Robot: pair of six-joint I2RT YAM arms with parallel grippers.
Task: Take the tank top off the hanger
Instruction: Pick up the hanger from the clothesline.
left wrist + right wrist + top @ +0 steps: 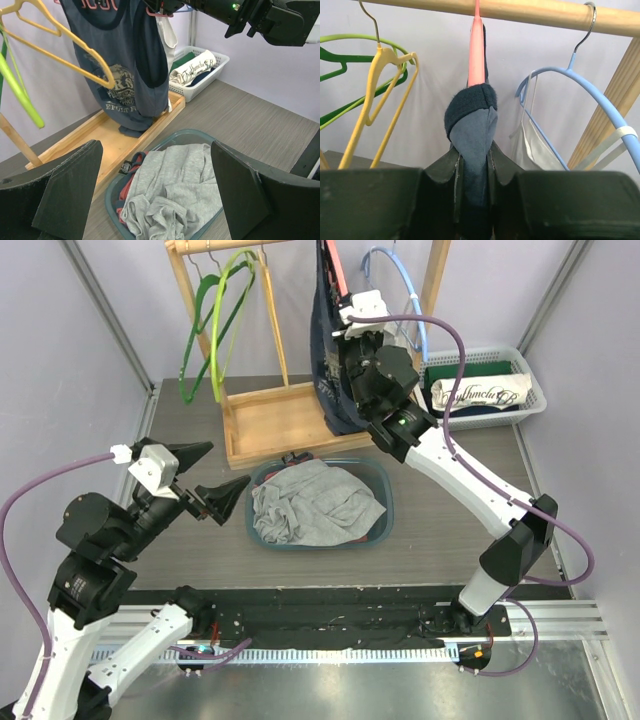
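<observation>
A dark blue tank top with a printed front hangs from a salmon hanger on the wooden rail. My right gripper is up at the hanger's shoulder. In the right wrist view the gripper is shut on the tank top's strap, which loops over the salmon hanger. My left gripper is open and holds nothing, high up, in front and left of the rack. In its own view the left gripper looks toward the hanging tank top.
A teal basket of grey clothes sits mid-table. Behind it stands the wooden rack base with green hangers, a yellow hanger and a blue hanger. A white basket stands at the back right.
</observation>
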